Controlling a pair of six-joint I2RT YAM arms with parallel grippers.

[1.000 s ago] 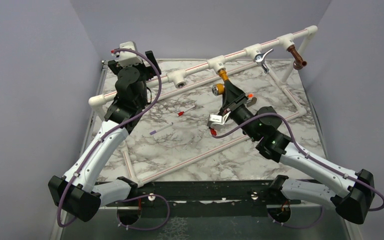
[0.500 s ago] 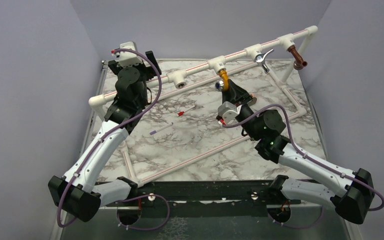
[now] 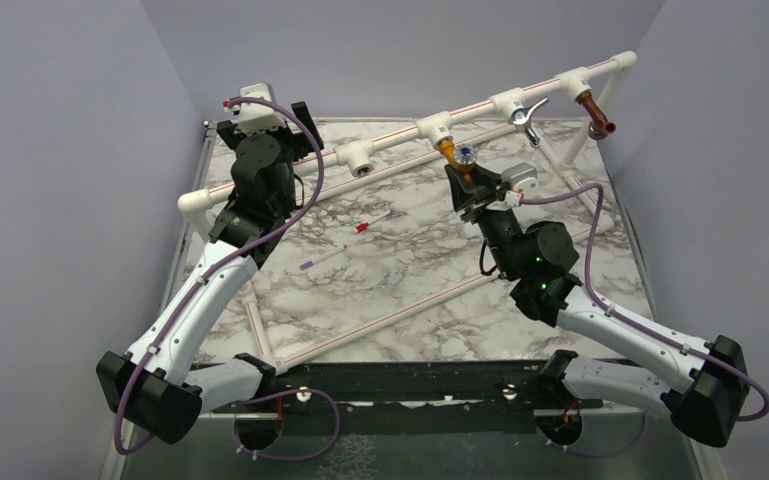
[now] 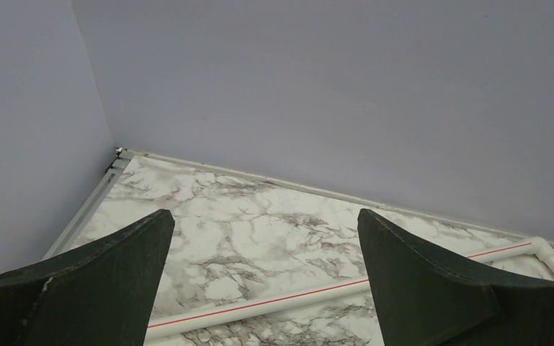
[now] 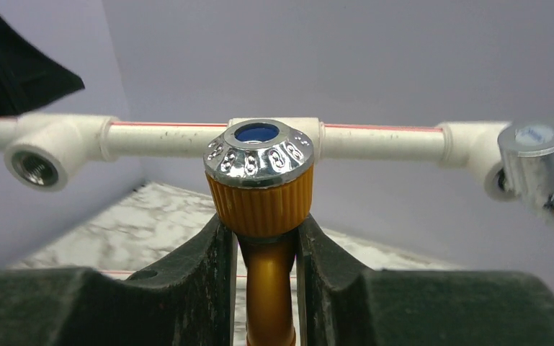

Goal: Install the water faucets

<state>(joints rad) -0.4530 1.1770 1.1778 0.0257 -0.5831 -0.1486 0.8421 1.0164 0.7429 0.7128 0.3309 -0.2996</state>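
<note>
Right gripper [image 3: 467, 176] has rolled over in about the same place. The mustard-yellow faucet [image 3: 450, 150] turned with it. Its silvery knob [image 3: 466, 153] was below-left of the centre tee fitting [image 3: 434, 127] and is now just right of the spout, up near the rail. The wrist camera block [image 3: 518, 175] swung from lower left of the jaws to their right. The purple cable [image 3: 588, 215] shifted from a loop lying low across the wrist to a high arch on the right. The forearm is drawn in a little.
</note>
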